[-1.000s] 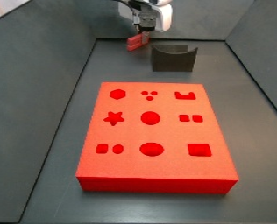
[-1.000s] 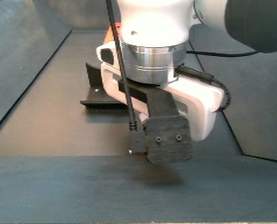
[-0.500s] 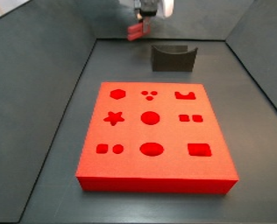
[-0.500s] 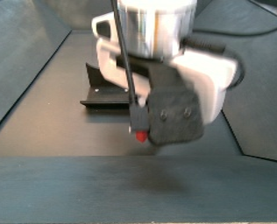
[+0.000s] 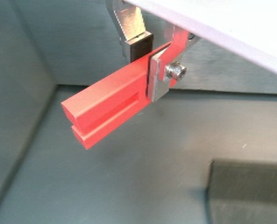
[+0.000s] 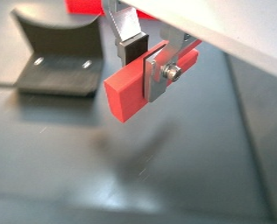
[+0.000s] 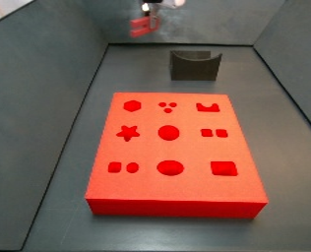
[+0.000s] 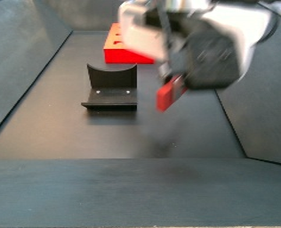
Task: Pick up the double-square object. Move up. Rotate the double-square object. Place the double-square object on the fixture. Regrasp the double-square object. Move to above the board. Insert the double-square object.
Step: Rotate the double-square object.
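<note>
In both wrist views the double-square object (image 5: 103, 109) (image 6: 131, 89), a small flat red block, hangs clamped between the silver fingers of my gripper (image 5: 147, 66) (image 6: 147, 61), which is shut on it. The side views show the gripper (image 7: 152, 8) (image 8: 193, 49) motion-blurred and high above the dark floor, with the red block (image 7: 145, 27) (image 8: 171, 92) tilted under it. The fixture (image 7: 194, 65) (image 8: 111, 89) (image 6: 61, 54), a dark notched bracket, stands on the floor below and to one side of the gripper. The red-orange board (image 7: 171, 148) (image 8: 124, 52) with shaped cutouts lies apart from both.
Grey walls (image 7: 46, 59) slope up around the dark floor on both sides. A corner of the fixture (image 5: 252, 192) shows in a wrist view, and a strip of the board (image 6: 88, 6) lies beyond the fixture.
The gripper has risen well above the floor with the red block in it. The block now sits tilted and the gripper has turned compared with a second ago.
</note>
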Available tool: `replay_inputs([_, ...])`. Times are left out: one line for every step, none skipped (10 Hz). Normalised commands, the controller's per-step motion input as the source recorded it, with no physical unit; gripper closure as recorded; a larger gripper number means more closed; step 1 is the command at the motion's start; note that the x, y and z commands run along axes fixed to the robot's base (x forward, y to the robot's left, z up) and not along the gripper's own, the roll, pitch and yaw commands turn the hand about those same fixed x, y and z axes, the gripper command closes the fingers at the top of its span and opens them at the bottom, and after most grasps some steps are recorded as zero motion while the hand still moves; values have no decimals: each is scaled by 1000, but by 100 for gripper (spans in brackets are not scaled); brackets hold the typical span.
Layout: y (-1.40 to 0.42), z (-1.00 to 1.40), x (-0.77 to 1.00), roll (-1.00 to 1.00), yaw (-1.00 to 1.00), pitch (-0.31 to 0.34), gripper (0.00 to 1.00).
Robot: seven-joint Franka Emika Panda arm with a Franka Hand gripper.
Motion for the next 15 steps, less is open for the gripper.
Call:
replay_inputs([-825, 238, -433, 130, 16, -22, 100])
replay_inputs([-637, 147, -265, 127, 16, -28, 100])
replay_inputs([-369, 51, -92, 130, 17, -25, 100])
replay_inputs([-233, 22, -58, 127, 18, -23, 100])
replay_inputs([0, 0, 0, 0, -1000, 0, 100])
replay_inputs([22, 3, -1, -3, -1000, -1, 100])
replay_inputs([26, 2, -3, -7, -1000, -1, 100])
replay_inputs([23, 2, -3, -7, -1000, -1, 100])
replay_inputs([20, 0, -4, -8, -1000, -1, 100])
replay_inputs([19, -1, -5, -8, -1000, -1, 100])
replay_inputs([18, -2, -7, -8, -1000, -1, 100])
replay_inputs([18, -2, -7, -8, -1000, -1, 100])
replay_inputs([17, -2, -8, -9, -1000, -1, 100])
replay_inputs([16, -3, -8, -9, -1000, -1, 100])
replay_inputs([16, -3, -9, -10, -1000, -1, 100])
